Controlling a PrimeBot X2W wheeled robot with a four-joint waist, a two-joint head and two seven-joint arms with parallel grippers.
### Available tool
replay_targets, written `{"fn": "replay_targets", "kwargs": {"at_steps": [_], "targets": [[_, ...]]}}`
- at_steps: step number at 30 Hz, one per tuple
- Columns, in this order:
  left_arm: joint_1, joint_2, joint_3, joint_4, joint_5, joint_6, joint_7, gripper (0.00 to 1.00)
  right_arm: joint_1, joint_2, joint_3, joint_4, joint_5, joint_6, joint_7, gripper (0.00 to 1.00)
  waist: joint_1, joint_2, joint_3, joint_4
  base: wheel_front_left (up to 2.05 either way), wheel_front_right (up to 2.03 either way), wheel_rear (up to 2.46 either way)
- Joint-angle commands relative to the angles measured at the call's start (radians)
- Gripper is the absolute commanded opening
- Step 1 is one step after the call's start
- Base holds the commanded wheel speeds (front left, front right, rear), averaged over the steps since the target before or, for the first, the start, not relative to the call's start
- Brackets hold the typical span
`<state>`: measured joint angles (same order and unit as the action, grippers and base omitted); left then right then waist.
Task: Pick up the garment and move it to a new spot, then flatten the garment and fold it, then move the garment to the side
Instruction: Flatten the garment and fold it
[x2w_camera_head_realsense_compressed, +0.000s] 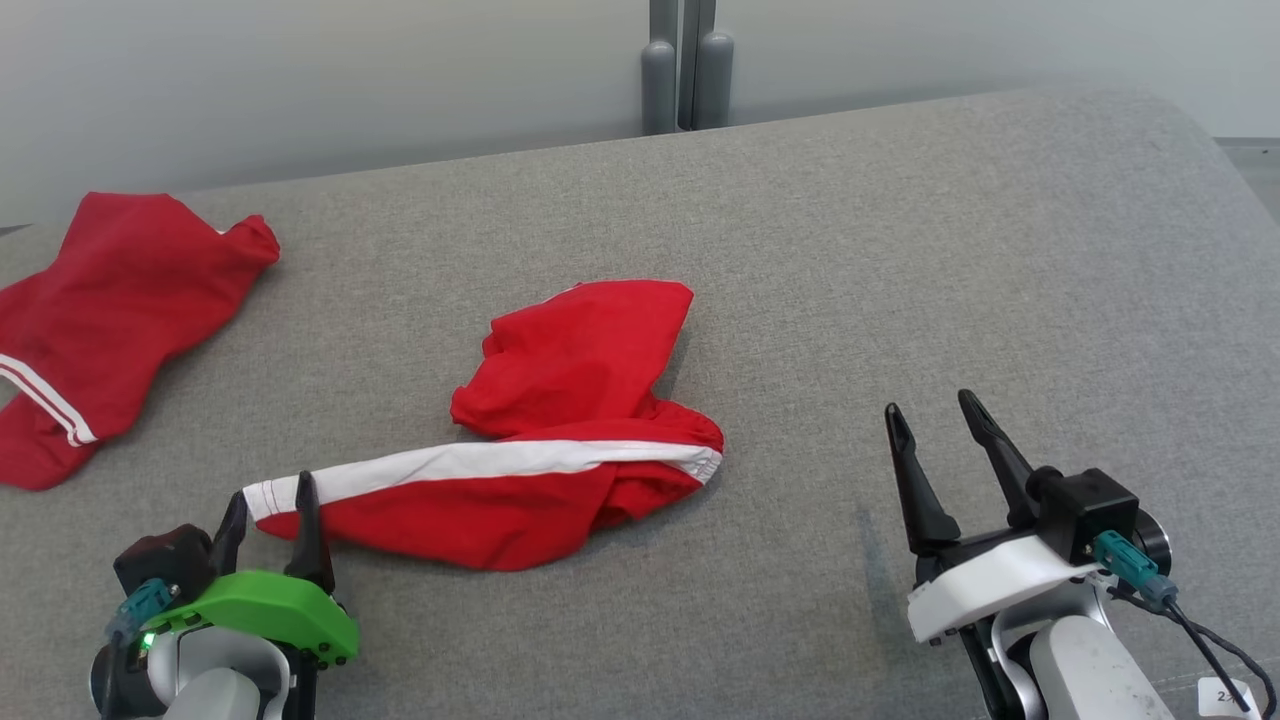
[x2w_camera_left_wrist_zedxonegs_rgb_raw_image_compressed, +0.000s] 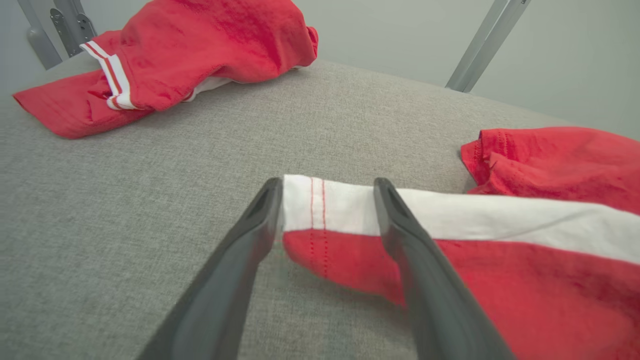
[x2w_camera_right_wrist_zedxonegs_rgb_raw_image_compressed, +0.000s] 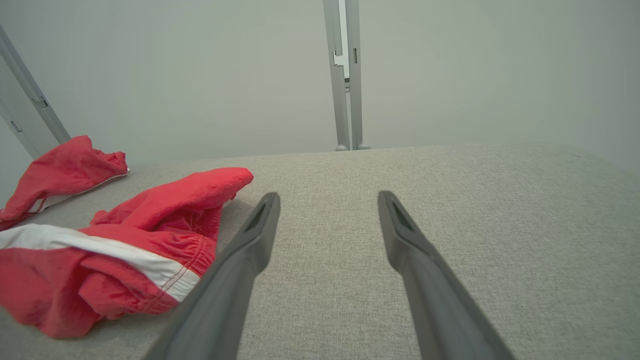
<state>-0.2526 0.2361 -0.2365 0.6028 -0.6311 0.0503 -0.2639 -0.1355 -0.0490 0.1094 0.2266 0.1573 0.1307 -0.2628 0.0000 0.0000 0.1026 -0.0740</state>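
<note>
The garment (x2w_camera_head_realsense_compressed: 560, 380) is a pair of red shorts with a wide white side stripe, lying crumpled in the middle of the grey fabric surface (x2w_camera_head_realsense_compressed: 900, 250). My left gripper (x2w_camera_head_realsense_compressed: 272, 492) is open at its lower left end. In the left wrist view the white-and-red hem corner (x2w_camera_left_wrist_zedxonegs_rgb_raw_image_compressed: 320, 215) lies between the spread fingers of the left gripper (x2w_camera_left_wrist_zedxonegs_rgb_raw_image_compressed: 327, 185), unpinched. My right gripper (x2w_camera_head_realsense_compressed: 929, 403) stands open over bare fabric to the right of the garment. In the right wrist view the right gripper (x2w_camera_right_wrist_zedxonegs_rgb_raw_image_compressed: 328, 196) has the garment (x2w_camera_right_wrist_zedxonegs_rgb_raw_image_compressed: 125, 240) to its left.
A second red garment with thin white stripes (x2w_camera_head_realsense_compressed: 120, 290) lies bunched at the far left edge, and appears as the red garment (x2w_camera_left_wrist_zedxonegs_rgb_raw_image_compressed: 200, 45) in the left wrist view. Grey metal posts (x2w_camera_head_realsense_compressed: 685, 70) stand behind the far edge. Bare surface stretches right and back.
</note>
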Motion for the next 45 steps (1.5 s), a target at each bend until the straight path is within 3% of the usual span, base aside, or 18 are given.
{"fn": "replay_targets", "kwargs": {"at_steps": [1,11,18,33,45], "targets": [[0.01,0.001,0.012,0.008,0.012,-0.009,-0.001,1.0,0.006,-0.003,0.001,0.004,0.001,0.0,-0.003,1.0,0.0,0.0,-0.002,0.0,0.0,0.0,0.0],[0.066,-0.017,0.11,-0.072,0.105,-0.037,-0.001,1.0,0.021,-0.003,-0.006,0.014,-0.008,0.0,-0.003,1.0,0.0,0.0,-0.032,0.019,0.0,0.0,0.0],[0.147,-0.042,0.124,-0.177,0.161,-0.057,-0.001,1.0,0.024,-0.003,0.001,0.026,-0.006,0.0,-0.003,1.0,0.0,0.0,-0.065,0.033,0.0,0.0,0.0],[0.357,-0.108,0.167,-0.458,0.263,-0.041,0.0,1.0,0.032,-0.003,0.021,0.042,0.019,0.0,-0.003,1.0,0.0,0.0,-0.123,0.043,0.0,0.0,0.0],[0.397,-0.117,0.167,-0.497,0.296,-0.05,0.0,1.0,0.057,-0.003,0.021,0.035,0.026,0.0,-0.003,1.0,0.0,0.0,-0.143,0.043,0.0,0.0,0.0]]}}
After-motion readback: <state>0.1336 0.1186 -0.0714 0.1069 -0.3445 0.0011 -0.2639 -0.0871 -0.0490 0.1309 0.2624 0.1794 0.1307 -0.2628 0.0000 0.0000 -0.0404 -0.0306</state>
